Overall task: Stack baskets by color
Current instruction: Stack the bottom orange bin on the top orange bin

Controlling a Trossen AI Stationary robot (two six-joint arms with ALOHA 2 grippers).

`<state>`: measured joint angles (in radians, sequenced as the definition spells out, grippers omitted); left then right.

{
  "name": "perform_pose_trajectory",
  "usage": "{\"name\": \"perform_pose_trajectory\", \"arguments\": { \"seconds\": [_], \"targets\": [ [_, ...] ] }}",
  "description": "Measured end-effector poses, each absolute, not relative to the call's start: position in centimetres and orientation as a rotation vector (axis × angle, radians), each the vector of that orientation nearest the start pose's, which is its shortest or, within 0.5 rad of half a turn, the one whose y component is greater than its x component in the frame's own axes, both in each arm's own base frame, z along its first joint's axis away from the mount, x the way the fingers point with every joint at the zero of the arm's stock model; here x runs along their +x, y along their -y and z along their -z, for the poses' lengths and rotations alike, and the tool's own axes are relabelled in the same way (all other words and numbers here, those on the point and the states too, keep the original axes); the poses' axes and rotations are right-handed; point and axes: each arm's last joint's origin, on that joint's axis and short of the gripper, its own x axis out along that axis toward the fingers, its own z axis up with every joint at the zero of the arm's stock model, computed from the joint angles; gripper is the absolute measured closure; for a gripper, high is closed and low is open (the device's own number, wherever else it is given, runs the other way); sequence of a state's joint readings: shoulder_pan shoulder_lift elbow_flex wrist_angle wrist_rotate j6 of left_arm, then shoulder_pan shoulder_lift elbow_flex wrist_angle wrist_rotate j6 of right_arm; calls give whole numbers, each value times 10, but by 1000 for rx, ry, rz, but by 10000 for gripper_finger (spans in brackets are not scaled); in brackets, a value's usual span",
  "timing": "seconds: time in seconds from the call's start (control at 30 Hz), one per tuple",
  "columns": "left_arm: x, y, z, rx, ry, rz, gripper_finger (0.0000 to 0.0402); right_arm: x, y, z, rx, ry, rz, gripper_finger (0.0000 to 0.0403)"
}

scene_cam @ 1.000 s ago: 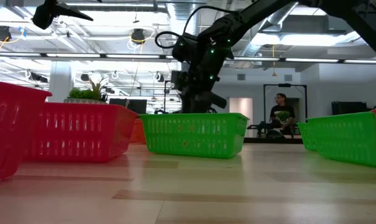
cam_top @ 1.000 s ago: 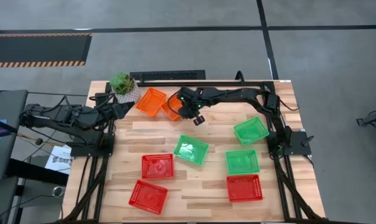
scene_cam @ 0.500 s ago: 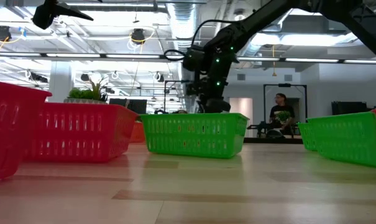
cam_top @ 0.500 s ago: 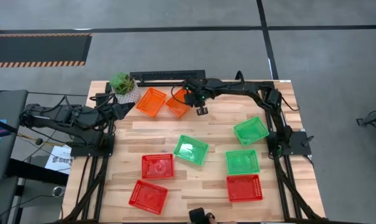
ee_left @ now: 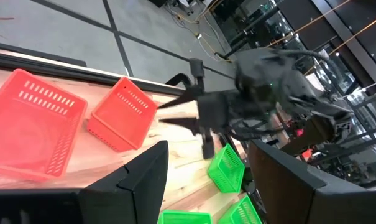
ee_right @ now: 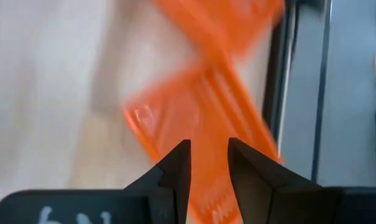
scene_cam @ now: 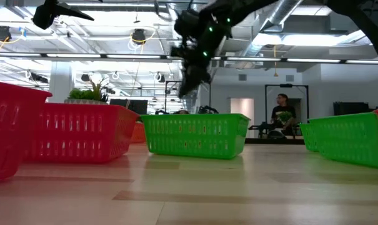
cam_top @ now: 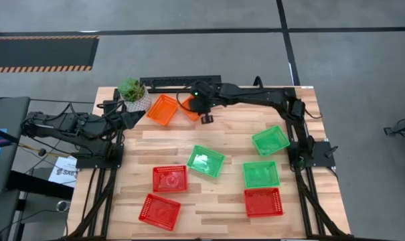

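Observation:
My right gripper (cam_top: 198,110) hangs over the table's far middle, part open and empty above an orange basket (cam_top: 188,107). A second orange basket (cam_top: 163,109) lies flat on its base just to its left. Three green baskets (cam_top: 205,161) (cam_top: 270,140) (cam_top: 261,175) and three red ones (cam_top: 170,179) (cam_top: 160,211) (cam_top: 263,202) sit open side up on the table. My left gripper (cam_top: 133,118) waits open at the far left, touching nothing. My right gripper holds nothing between its two fingers, which are apart above the orange basket. The fingers slant down from the table's right. The basket sits on the table below them.
A green plant in a white pot (cam_top: 133,91) stands at the far left corner, next to the second orange basket. A dark rail (cam_top: 179,82) runs along the far edge. Bare wood shows in the middle near the front edge (cam_top: 215,201).
My right gripper has risen and gone toward the far edge, rolling at the wrist. The orange basket below it has stayed on the table.

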<state>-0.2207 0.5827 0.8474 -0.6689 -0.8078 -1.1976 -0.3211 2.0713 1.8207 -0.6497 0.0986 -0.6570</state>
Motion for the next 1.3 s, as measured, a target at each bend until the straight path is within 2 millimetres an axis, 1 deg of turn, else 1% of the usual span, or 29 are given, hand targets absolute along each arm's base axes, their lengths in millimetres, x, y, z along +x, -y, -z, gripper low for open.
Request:
{"name": "perform_pose_trajectory", "arguments": {
  "seconds": [0.1,0.2,0.3,0.4,0.47,0.53,0.6,0.7,0.73,0.77,0.83,0.9,1.0,1.1,1.2,1.3],
  "targets": [
    [103,2,-336,-942,30,-705,191,449,127,-264,-541,-849,11,270],
    [103,2,-336,-942,30,-704,191,462,110,-267,-572,-746,-8,266],
    [103,2,-336,-942,30,-704,191,473,101,-258,-580,-705,-35,265],
    [103,2,-336,-942,30,-705,191,477,99,-249,-581,-714,-47,265],
    [103,2,-336,-941,29,-706,191,487,97,-248,-582,-677,-37,265],
    [103,2,-336,-939,25,-707,191,488,97,-248,-542,-710,-37,268],
    [102,2,-334,-930,11,-715,191,501,98,-250,-526,-647,-9,270],
    [103,2,-327,-915,-59,-745,191,501,100,-253,-427,-736,-3,271],
    [104,2,-323,-913,-85,-773,191,504,100,-257,-401,-716,-1,270],
    [106,2,-319,-909,-117,-807,191,503,99,-261,-378,-736,-2,269],
    [113,1,-312,-894,-179,-858,193,491,98,-279,-334,-790,-37,268],
    [121,-1,-305,-870,-248,-893,201,478,95,-303,-320,-807,-53,269],
    [140,-4,-295,-845,-384,-897,217,449,93,-334,-290,-873,-61,270],
    [160,-9,-280,-780,-549,-912,228,418,98,-361,-248,-914,-41,269],
    [176,-17,-266,-718,-663,-938,230,389,101,-390,-216,-900,-3,268],
    [193,-28,-255,-659,-755,-904,227,366,102,-412,-192,-874,25,270]
  ]
}}
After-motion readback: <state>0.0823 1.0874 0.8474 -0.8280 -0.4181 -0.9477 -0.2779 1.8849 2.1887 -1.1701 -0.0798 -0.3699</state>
